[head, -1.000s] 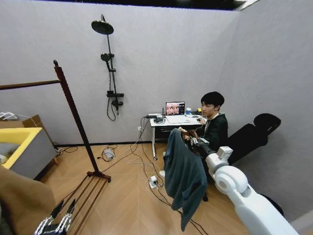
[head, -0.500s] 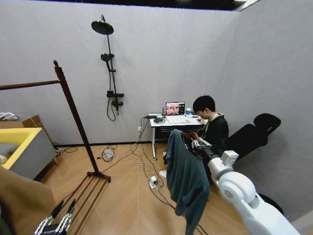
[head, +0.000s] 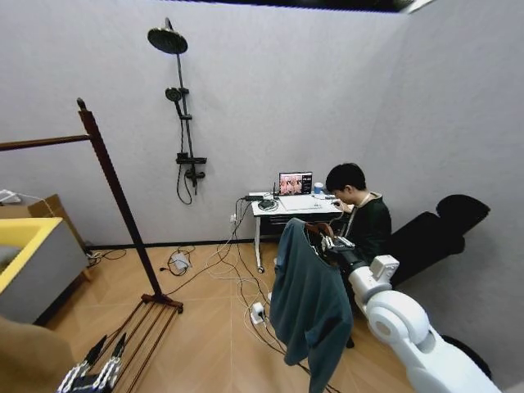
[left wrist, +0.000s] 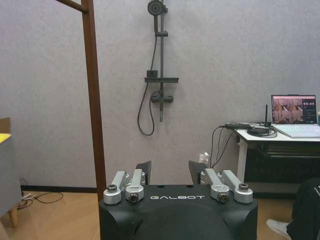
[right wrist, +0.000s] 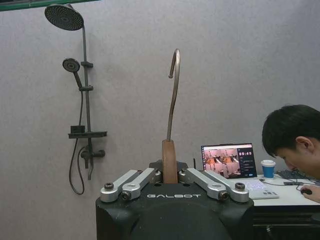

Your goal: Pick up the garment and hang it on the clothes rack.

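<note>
Whole head view has shifted slightly since a second ago, so the camera moved, not the room: the tall dark reddish-brown wooden clothes rack [head: 115, 196] with knob-topped upright and slatted base sits a bit further left in view, far left of the scene. The dark teal long-sleeved soft cloth garment [head: 307, 303] on its wooden hanger [right wrist: 169, 161] with metal hook hangs lower and closer in than before, right of centre, well apart from the rack. Right end effector [right wrist: 169, 176] is clamped on the hanger neck, hook upright. Left end effector [left wrist: 171, 172] is low at near left, fingers spread, empty. Judgement: still in carry phase; garment must travel left to reach the bar.
</note>
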